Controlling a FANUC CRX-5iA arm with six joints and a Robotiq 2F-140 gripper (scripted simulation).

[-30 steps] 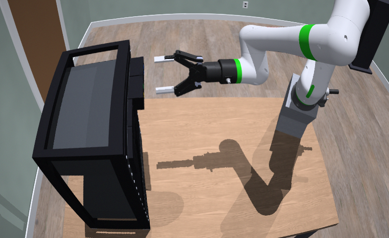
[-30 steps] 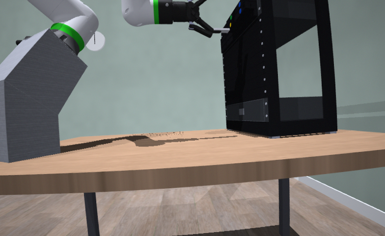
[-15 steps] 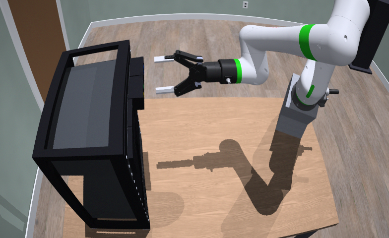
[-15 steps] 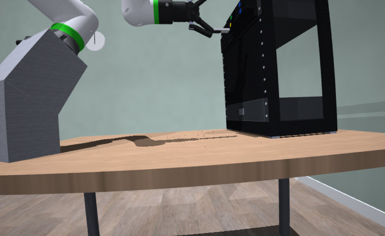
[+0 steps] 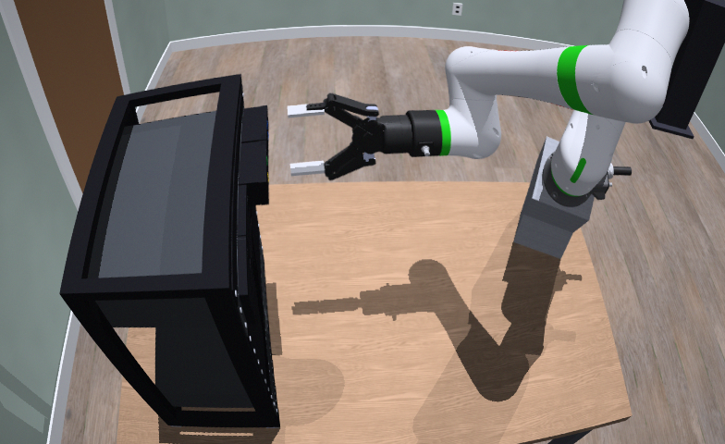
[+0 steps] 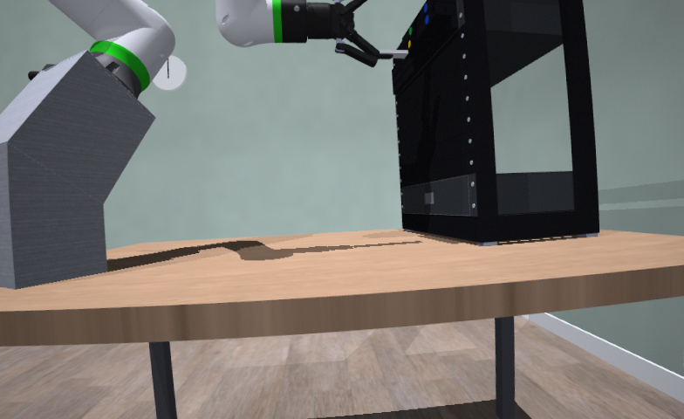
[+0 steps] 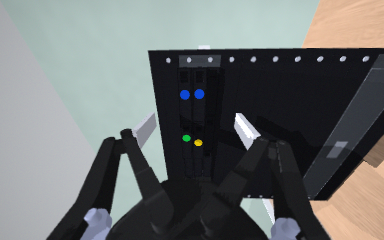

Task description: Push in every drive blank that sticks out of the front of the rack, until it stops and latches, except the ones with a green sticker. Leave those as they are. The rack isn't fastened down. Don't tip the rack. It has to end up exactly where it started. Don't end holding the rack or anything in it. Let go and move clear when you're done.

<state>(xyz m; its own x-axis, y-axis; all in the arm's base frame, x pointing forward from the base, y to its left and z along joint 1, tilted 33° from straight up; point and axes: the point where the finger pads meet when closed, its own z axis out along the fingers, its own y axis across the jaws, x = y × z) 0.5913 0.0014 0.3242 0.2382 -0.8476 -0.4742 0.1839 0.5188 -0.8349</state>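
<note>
The gripper (image 5: 307, 138), spread wide and empty, hovers before stiff blanks (image 5: 255, 147) jutting from the loose rack's (image 5: 152, 280) upper front on the table (image 5: 411, 247); push squarely on faces without green stickers, gently, lest it tip.

Grey-green walls (image 6: 283, 145), brown door (image 5: 69, 71), wood plank floor (image 5: 685, 264), light wooden table (image 6: 335, 280).
</note>
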